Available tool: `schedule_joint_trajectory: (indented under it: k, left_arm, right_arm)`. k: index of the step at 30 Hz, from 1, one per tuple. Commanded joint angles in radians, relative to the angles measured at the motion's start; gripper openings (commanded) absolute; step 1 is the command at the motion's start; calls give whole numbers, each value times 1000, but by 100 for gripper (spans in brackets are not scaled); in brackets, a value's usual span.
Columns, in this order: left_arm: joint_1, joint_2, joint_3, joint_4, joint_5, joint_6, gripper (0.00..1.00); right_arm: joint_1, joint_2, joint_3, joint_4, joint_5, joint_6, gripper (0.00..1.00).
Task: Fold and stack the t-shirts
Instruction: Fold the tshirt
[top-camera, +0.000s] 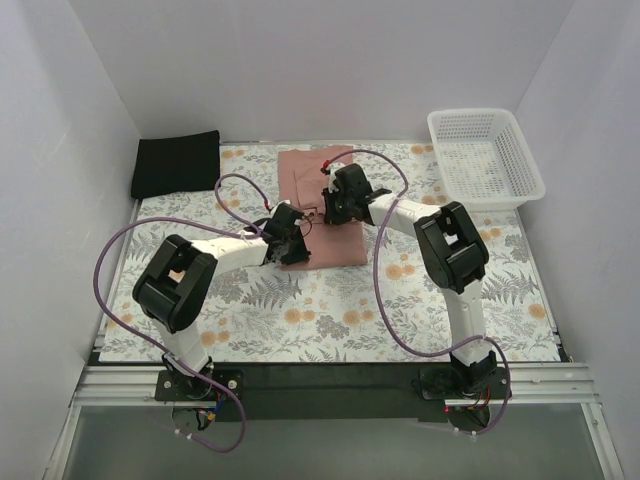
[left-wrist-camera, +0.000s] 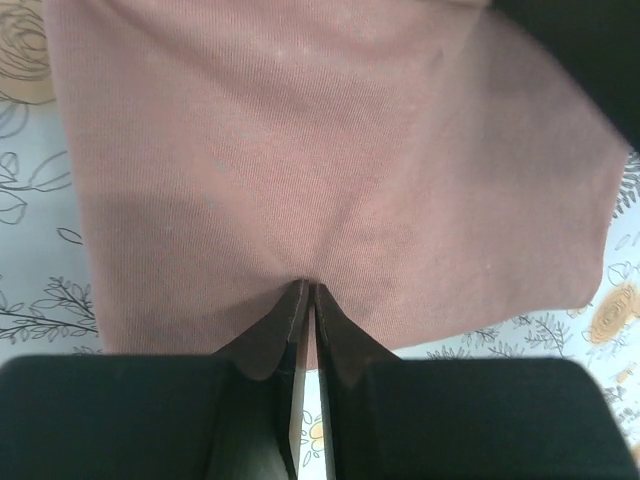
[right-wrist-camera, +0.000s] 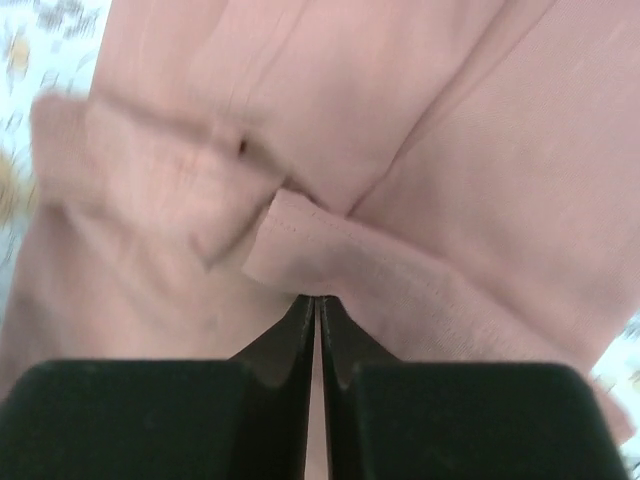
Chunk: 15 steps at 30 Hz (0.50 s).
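Observation:
The dusty pink t-shirt (top-camera: 303, 172) lies partly folded on the floral table cloth at the middle back. My left gripper (top-camera: 295, 240) is at its near left edge; in the left wrist view the jaws (left-wrist-camera: 308, 288) are shut, pinching the pink cloth (left-wrist-camera: 330, 150). My right gripper (top-camera: 331, 205) is over the shirt's middle; in the right wrist view it (right-wrist-camera: 316, 298) is shut and empty at a folded hem of the pink cloth (right-wrist-camera: 400, 120). The black t-shirt (top-camera: 177, 163) lies folded at the back left, apart from both grippers.
A white lattice basket (top-camera: 500, 185) stands at the back right. White walls close in the table on the left, back and right. The floral table cloth (top-camera: 330, 310) covers the whole table in front of the arms.

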Motion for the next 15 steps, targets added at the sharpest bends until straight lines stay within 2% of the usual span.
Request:
schedule_joint_trajectory:
  k: [1, 5, 9, 11, 14, 15]
  left_arm:
    - [-9, 3, -57, -76, 97, -2, 5]
    - [-9, -35, -80, -85, 125, -2, 5]
    - [-13, -110, -125, -90, 159, -19, 6]
    - [-14, -138, -154, -88, 162, -27, 7]
    - [-16, -182, -171, -90, 145, -37, 8]
    - [-14, -193, -171, -90, 142, -40, 11]
  right_arm:
    - [-27, 55, 131, 59, 101, -57, 12]
    - [-54, 133, 311, 60, 122, -97, 17]
    - [-68, 95, 383, 59, 72, -118, 28]
    - [-68, 55, 362, 57, -27, -123, 31]
    - [-62, -69, 226, 60, -144, -108, 32]
    - [-51, -94, 136, 101, -163, -91, 32]
